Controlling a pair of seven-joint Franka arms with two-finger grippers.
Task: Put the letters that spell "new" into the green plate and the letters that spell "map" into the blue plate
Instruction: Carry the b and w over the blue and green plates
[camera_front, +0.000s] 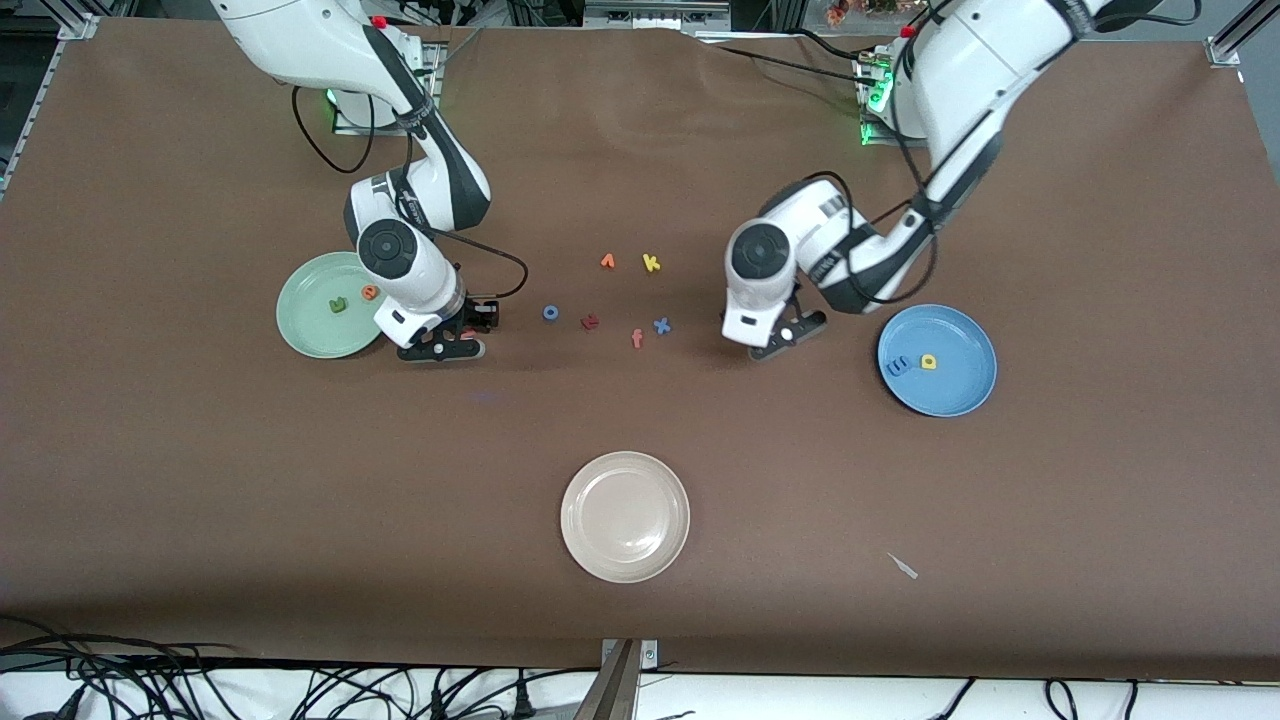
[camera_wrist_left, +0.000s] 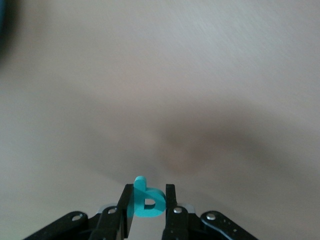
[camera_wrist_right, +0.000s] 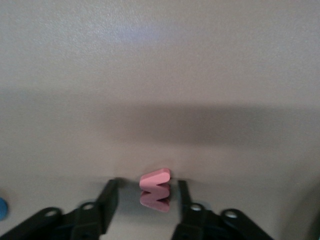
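Note:
My left gripper (camera_front: 785, 338) (camera_wrist_left: 148, 189) is shut on the teal p (camera_wrist_left: 147, 202), low over the table between the loose letters and the blue plate (camera_front: 962, 388). A blue m (camera_front: 898, 365) and a yellow a (camera_front: 929, 361) lie in that plate. My right gripper (camera_front: 440, 345) (camera_wrist_right: 147, 183) is down at the table beside the green plate (camera_front: 300, 325). It is open, with a finger on each side of the coral w (camera_wrist_right: 155, 178) and a small gap to each. In the green plate lie the green n (camera_front: 338, 305) and the orange e (camera_front: 370, 292).
Loose letters lie between the two grippers: a blue o (camera_front: 550, 313), a dark red t (camera_front: 590, 322), a coral f (camera_front: 637, 339), a blue x (camera_front: 661, 325), a yellow k (camera_front: 651, 263) and an orange one (camera_front: 607, 261). A cream plate (camera_front: 580, 490) sits nearer the camera.

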